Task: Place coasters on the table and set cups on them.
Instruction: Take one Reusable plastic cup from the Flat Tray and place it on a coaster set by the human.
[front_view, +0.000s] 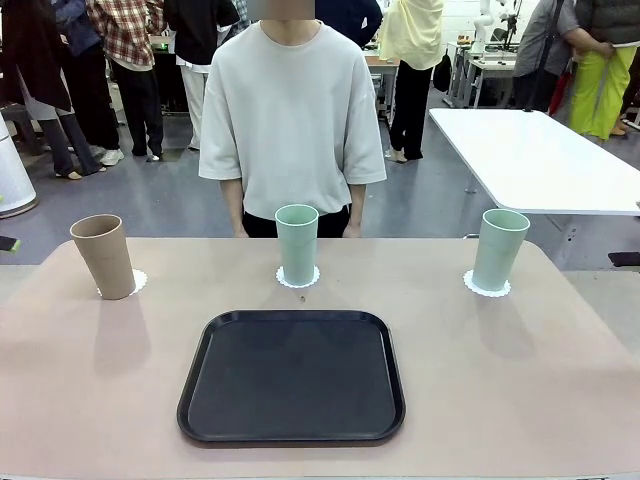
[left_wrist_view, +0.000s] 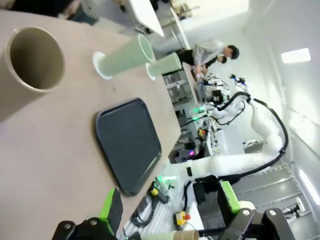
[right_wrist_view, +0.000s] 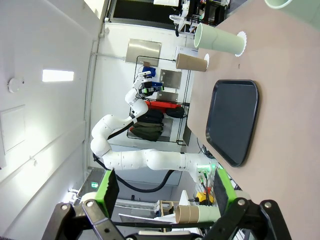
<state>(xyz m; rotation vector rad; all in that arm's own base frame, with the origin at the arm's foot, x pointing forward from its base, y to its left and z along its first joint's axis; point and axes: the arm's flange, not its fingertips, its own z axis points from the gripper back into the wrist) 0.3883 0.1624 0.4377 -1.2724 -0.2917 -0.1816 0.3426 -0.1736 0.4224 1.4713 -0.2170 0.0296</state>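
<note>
Three cups stand on the beige table (front_view: 520, 380), each on a white lacy coaster. The tan cup (front_view: 103, 256) is on the left coaster (front_view: 136, 282). A mint cup (front_view: 297, 243) covers most of the middle coaster (front_view: 298, 279). Another mint cup (front_view: 499, 249) stands on the right coaster (front_view: 487, 288). My left gripper (left_wrist_view: 170, 205) hangs open and empty, well back from the tan cup (left_wrist_view: 35, 62) and the mint cups (left_wrist_view: 125, 55). My right gripper (right_wrist_view: 165, 190) is also open and empty, far from the mint cup (right_wrist_view: 217, 40) and tan cup (right_wrist_view: 191, 62).
An empty black tray (front_view: 292, 376) lies at the table's front middle. A person (front_view: 292, 120) stands at the far edge behind the middle cup, hands out of sight. A white table (front_view: 530, 155) stands beyond at the right.
</note>
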